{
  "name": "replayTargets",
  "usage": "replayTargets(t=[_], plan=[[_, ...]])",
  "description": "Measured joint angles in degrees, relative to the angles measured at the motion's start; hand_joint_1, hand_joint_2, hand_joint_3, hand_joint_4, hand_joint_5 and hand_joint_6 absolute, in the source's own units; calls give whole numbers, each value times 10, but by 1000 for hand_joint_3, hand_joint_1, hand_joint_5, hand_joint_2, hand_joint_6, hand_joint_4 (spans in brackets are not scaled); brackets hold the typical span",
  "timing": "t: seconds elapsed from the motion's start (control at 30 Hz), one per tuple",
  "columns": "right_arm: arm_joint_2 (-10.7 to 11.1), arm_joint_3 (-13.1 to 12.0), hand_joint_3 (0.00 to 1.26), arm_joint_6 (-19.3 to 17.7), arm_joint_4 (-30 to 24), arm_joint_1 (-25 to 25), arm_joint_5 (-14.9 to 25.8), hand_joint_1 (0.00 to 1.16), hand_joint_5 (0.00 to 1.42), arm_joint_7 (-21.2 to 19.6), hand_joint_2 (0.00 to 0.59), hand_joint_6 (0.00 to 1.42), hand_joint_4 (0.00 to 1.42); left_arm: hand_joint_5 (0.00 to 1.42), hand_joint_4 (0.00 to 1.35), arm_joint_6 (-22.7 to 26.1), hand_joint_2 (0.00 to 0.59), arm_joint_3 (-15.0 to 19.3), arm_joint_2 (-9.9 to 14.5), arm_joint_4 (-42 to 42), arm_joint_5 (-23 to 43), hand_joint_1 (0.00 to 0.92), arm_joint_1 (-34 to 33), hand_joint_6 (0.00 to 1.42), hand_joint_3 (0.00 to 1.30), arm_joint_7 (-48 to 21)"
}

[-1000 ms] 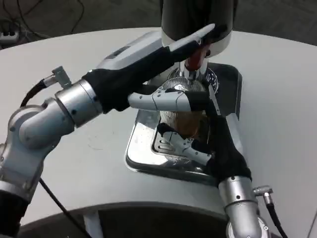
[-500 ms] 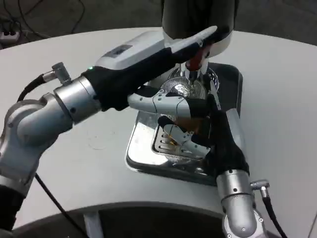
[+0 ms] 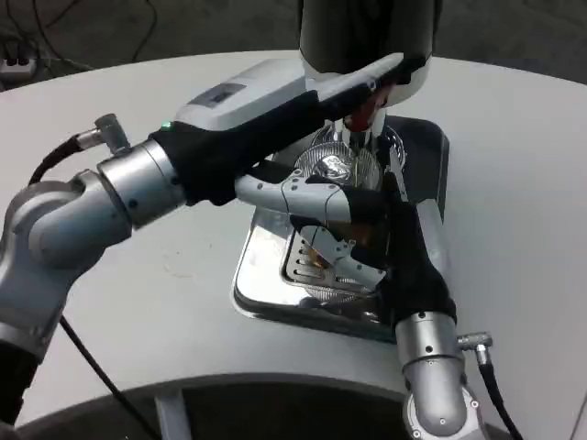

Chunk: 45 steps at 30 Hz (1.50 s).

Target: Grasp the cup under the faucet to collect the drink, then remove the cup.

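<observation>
The clear cup (image 3: 335, 170) sits just above the frame's centre, directly below the faucet (image 3: 359, 117), over the shiny drip tray (image 3: 266, 275). The right hand (image 3: 367, 257), reaching up from the lower right, has its fingers open beside the cup's lower part. The left hand (image 3: 303, 188) crosses from the left, fingers at the red faucet handle above the cup; whether it grips cannot be told. The white bench (image 3: 138, 284) surrounds all.

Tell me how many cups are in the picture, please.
1. A clear ribbed plastic cup stands under the chrome faucet, over the shiny metal drip tray. The right hand is beside it, and the left hand is at the faucet handle. Another cup could be hidden behind the arms.
</observation>
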<state>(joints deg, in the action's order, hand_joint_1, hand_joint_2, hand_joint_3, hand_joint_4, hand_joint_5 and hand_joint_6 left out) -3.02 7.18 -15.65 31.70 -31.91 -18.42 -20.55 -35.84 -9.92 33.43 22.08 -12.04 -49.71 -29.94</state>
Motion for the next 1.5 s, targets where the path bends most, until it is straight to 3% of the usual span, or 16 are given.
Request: replayTargets(t=[0.4, 0.8, 1.5], plan=[[-5, 0, 0, 0, 1, -1, 0, 692, 0, -4, 180, 3, 0, 168, 64, -7, 57, -2, 6, -2, -18, 0, 0, 92, 42, 13], [-9, 0, 0, -12, 39, -23, -1, 700, 1, -23, 186, 41, 14, 169, 71, -8, 58, -2, 12, -2, -19, 0, 0, 92, 45, 15], [-9, 19, 42, 1, 40, -25, -28, 750, 171, -73, 178, 151, 176, 169, 71, -10, 58, -2, 12, 2, -19, 0, -2, 92, 45, 16]])
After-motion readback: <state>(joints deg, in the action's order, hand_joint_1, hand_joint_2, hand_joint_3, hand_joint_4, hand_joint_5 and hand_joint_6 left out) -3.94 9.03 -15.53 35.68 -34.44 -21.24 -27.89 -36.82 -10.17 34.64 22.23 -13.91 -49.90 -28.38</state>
